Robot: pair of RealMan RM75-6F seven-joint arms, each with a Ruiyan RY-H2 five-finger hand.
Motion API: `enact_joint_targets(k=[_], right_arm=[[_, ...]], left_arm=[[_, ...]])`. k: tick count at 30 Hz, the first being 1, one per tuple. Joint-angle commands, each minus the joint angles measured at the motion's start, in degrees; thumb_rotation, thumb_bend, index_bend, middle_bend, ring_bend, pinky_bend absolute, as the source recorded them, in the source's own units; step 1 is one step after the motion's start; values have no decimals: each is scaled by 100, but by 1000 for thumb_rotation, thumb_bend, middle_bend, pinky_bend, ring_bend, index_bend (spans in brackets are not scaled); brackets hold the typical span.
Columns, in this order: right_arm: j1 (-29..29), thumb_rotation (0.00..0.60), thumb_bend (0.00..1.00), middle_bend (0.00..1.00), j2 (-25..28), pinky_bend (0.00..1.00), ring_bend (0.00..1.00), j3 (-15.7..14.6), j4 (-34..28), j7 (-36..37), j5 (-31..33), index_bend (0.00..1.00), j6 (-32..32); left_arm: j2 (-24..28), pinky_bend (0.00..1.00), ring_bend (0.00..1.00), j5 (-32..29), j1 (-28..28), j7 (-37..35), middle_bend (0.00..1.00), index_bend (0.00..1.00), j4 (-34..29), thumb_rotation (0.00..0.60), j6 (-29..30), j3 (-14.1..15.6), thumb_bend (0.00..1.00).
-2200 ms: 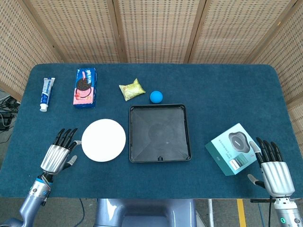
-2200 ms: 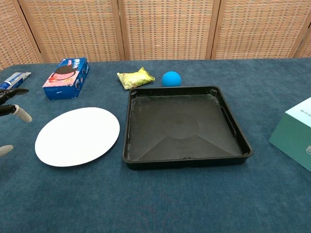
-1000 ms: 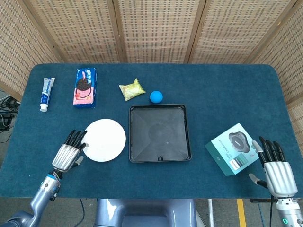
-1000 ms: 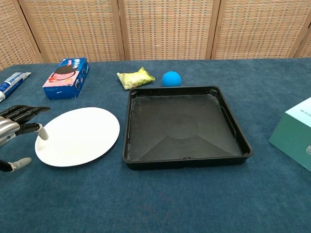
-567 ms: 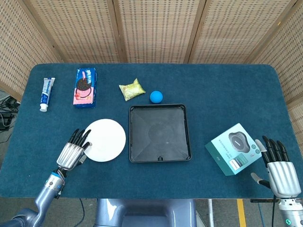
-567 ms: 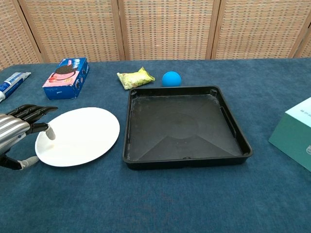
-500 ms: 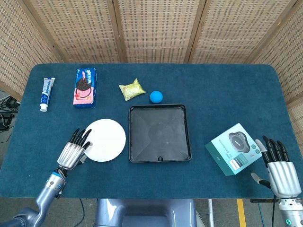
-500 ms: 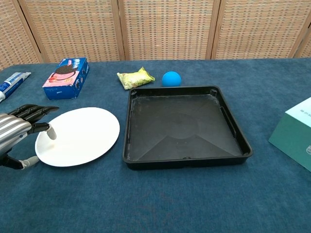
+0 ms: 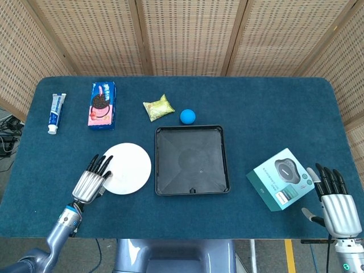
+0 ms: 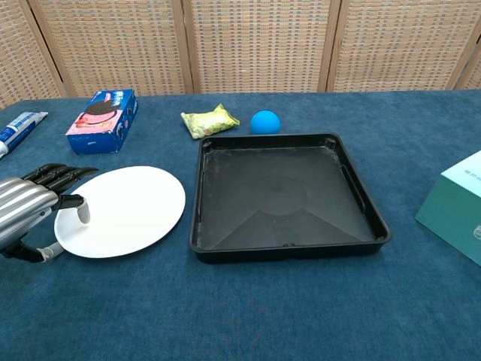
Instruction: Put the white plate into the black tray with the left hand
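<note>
One white plate lies flat on the blue desk, just to the left of the one black tray and not in it. The tray sits near the desk's middle and holds nothing.

The left hand is at the plate's left rim, with its fingers stretched out above that edge and the thumb low beside it. From the chest view the fingers seem to reach over the rim, but whether they touch or pinch the plate cannot be told.

The right hand hovers far to the right of the tray, fingers apart and holding nothing, just beside one teal box.

Behind the tray lie four more single items. One blue ball sits just past its far edge, and one yellow snack packet lies to the left of the ball. Farther left is one blue cookie box, and one toothpaste tube lies nearest the left edge of the desk.
</note>
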Motion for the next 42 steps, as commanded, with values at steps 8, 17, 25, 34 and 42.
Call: enact_joint_targets(k=[8,17,25,34,42], right_arm=[[0,600,155,0,5,0,0,3,4,23,-3,58,-2],[2,600,155,0,5,0,0,-3,8,41,-10,59,-11],[1,600,156,0,3,0,0,-2,14,40,-20,60,-4],[-7,600,155,0,6,0,0,3,13,38,-22,60,16],[-3,600,156,0,-7,0,0,1,13,10,-5,60,-12]], left_arm=[[-25,0,0,-41,-30,-7,0,470,0,600,16,-27,458],[-35,0,0,-98,-67,75,0,523,-28,600,-36,-53,502],[-7,0,0,-80,-80,88,0,609,-108,600,220,-148,512],[54,0,0,17,-146,-148,0,676,-166,600,864,-404,512],[337,0,0,32,-382,26,0,697,-469,600,1054,-688,509]])
